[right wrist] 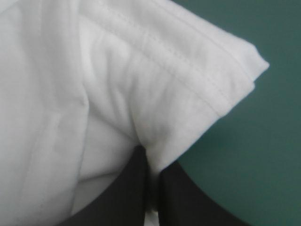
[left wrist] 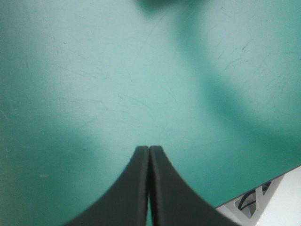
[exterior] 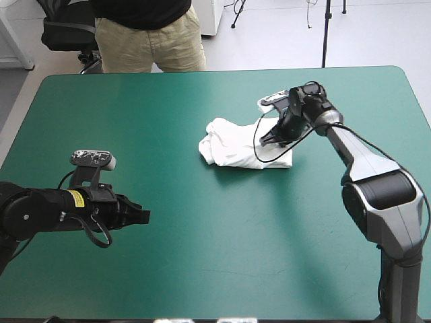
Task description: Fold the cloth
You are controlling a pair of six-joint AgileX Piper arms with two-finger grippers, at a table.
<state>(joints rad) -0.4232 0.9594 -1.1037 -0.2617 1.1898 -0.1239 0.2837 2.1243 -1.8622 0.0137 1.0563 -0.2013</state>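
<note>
The white T-shirt [exterior: 236, 145] lies as a folded bundle on the teal-green table, right of centre toward the far side. My right gripper [exterior: 275, 139] is down on the bundle's right end, shut on the T-shirt. In the right wrist view a hemmed corner of the T-shirt [right wrist: 155, 89] rises from between the nearly closed black fingers [right wrist: 136, 188] of the right gripper [right wrist: 151, 157]. My left gripper [exterior: 143, 215] hovers over bare cover at the near left, well away from the shirt. It is shut, its fingertips meeting in a point in the left wrist view, the left gripper [left wrist: 149, 149] with nothing in it.
A black cable loop [exterior: 264, 145] lies across the shirt by the right gripper. The table's edge [left wrist: 263, 181] shows past the left gripper's fingers. Bare teal-green cover [exterior: 222, 242] stretches across the near half.
</note>
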